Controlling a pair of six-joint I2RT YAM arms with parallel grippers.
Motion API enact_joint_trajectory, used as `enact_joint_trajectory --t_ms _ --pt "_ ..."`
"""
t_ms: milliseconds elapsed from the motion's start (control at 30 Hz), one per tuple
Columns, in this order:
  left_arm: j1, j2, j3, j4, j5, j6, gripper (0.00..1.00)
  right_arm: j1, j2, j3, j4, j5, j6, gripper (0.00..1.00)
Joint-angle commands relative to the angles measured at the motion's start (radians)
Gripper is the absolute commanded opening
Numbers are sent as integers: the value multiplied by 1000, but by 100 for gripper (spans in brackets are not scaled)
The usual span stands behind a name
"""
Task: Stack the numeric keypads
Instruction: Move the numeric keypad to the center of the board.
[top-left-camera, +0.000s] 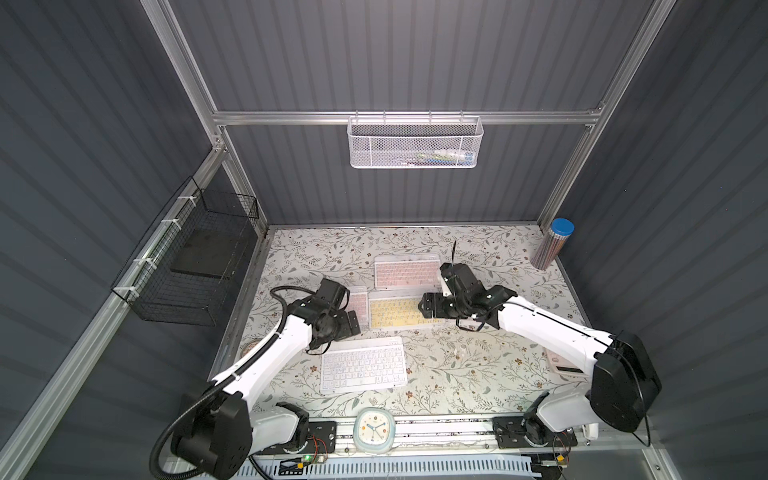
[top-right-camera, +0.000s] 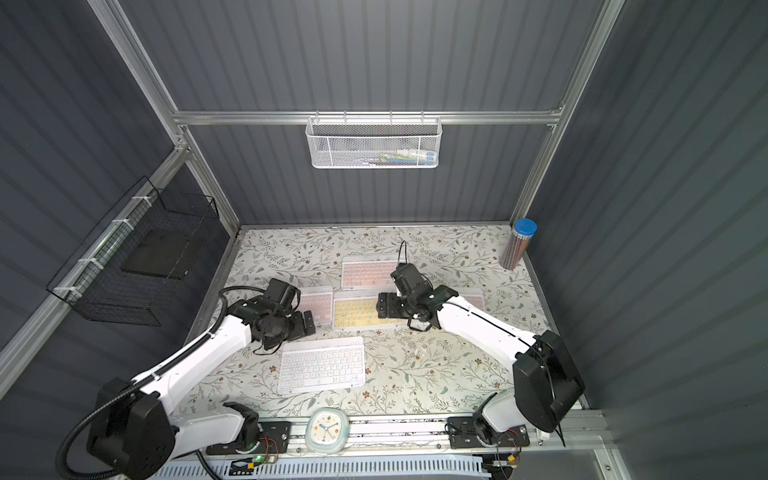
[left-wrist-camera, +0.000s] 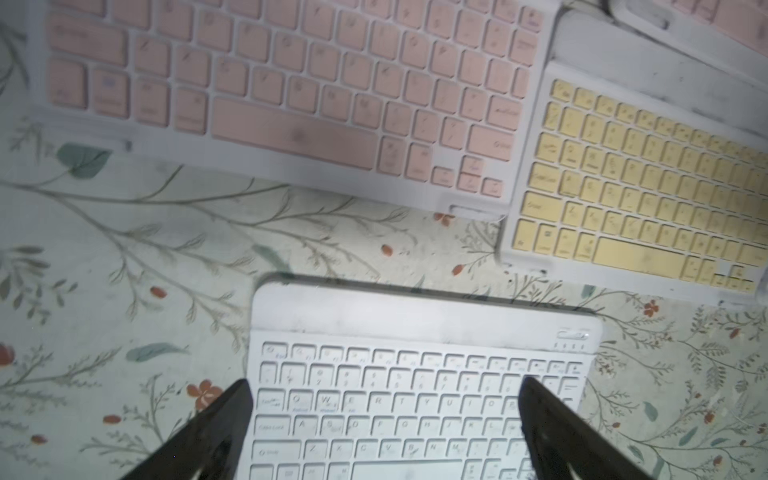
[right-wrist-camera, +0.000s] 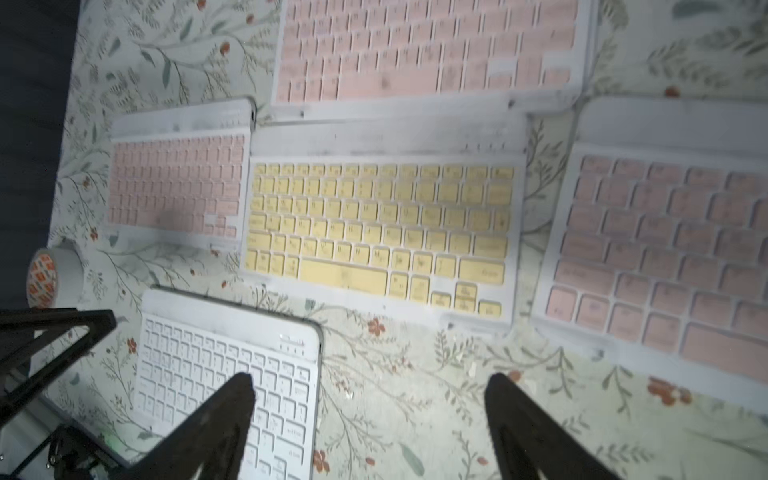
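A white-keyed keypad lies alone toward the table's front. Behind it a yellow-keyed keypad lies flat, with a pink-keyed keypad at its left, another pink one behind it, and a third pink one mostly under my right arm. None rests on another. My left gripper hangs open above the white keypad, nothing between its fingers. My right gripper is open and empty, over bare table beside the white keypad in the right wrist view; in both top views it sits over the yellow keypad's right end.
A tape roll sits at the table's left edge. A calculator lies half under my right arm. A clock stands on the front rail, a pencil tube in the back right corner. A wire basket hangs on the left wall.
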Motion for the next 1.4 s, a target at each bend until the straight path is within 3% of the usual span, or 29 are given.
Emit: enact_joint_trajectory --t_ms 0,400,1100,1367 --pt "-3 -75 -33 -75 -54 -76 100 66 -20 -9 -55 48 27 94" --pt "-17 -122 -111 -177 -50 -169 100 206 61 -24 -57 -50 140 86" --pt "-41 -58 -277 66 66 -182 100 213 82 -87 -14 -128 171 81" --pt "-109 -18 -298 161 91 -230 100 207 103 -111 -30 -132 192 80"
